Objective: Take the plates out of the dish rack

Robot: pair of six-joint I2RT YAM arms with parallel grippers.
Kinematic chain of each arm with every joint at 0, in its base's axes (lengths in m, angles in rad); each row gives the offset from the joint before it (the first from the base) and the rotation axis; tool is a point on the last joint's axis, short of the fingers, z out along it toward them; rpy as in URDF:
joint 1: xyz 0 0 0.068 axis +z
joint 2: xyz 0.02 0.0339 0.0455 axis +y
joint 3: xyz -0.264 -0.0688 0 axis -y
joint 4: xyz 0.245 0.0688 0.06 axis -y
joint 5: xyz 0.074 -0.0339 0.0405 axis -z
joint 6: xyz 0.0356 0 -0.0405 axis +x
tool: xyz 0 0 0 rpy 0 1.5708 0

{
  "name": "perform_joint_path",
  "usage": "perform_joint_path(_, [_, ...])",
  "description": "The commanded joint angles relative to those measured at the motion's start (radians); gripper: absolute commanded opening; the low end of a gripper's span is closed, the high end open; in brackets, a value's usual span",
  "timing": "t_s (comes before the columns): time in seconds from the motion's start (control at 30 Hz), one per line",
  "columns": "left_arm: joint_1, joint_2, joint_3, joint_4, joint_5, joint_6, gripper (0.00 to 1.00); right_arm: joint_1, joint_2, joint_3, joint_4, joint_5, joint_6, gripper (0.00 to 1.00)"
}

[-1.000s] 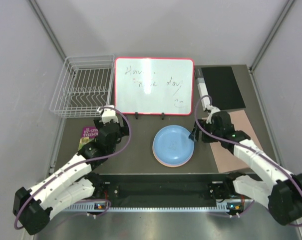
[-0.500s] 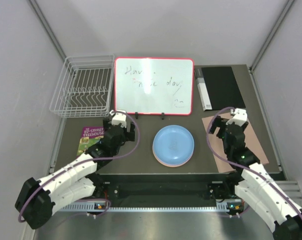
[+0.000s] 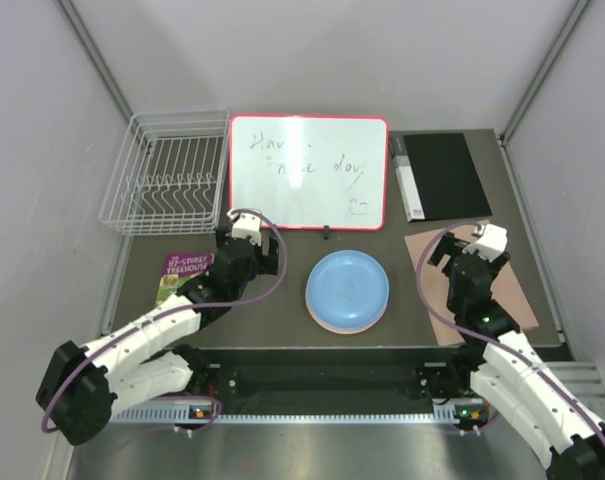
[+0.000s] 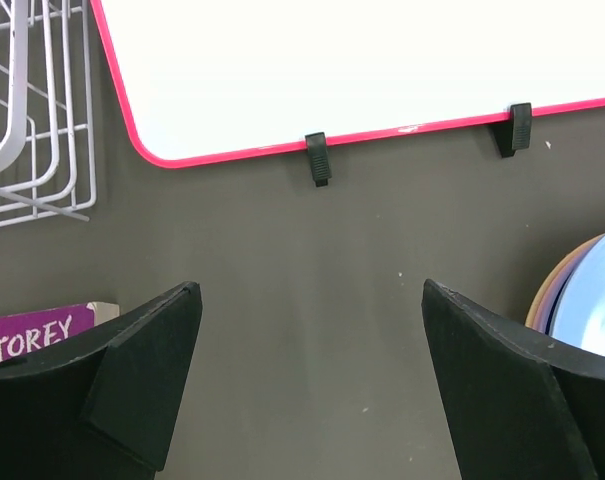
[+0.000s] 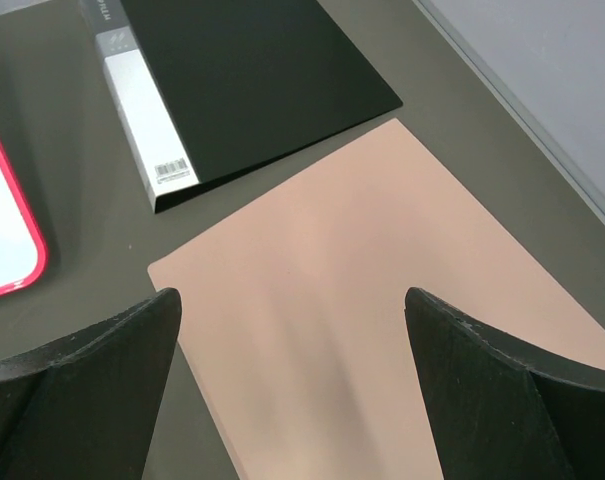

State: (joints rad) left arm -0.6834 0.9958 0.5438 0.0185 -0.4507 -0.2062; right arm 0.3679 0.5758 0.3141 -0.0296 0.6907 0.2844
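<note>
Lying stacked on the dark table [image 3: 282,325], the round plastic plates [image 3: 347,290] sit blue on top with a pink rim beneath, well apart from the white wire dish rack [image 3: 167,170] at far left. Behind them the red-framed whiteboard [image 3: 308,172] bears handwriting ending "day". The left wrist view reads "STOREY" on the purple book [image 4: 37,328]; the right wrist view alone shows a barcode label on the black binder [image 5: 252,80]. Both the left fingers [image 4: 147,370] and the right fingers [image 5: 82,380] are spread, holding nothing.
</note>
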Motion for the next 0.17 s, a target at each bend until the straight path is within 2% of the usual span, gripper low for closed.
perform_joint_path(0.0, [0.001, -0.017, 0.039, -0.002, -0.016, 0.010, 0.95, -0.001, 0.010, 0.025, 0.039, 0.038, 0.002, 0.93])
perform_joint_path(0.13, [0.001, -0.031, 0.050, -0.008, -0.042, 0.011, 0.95, -0.001, 0.001, 0.008, 0.045, 0.069, -0.002, 0.93])
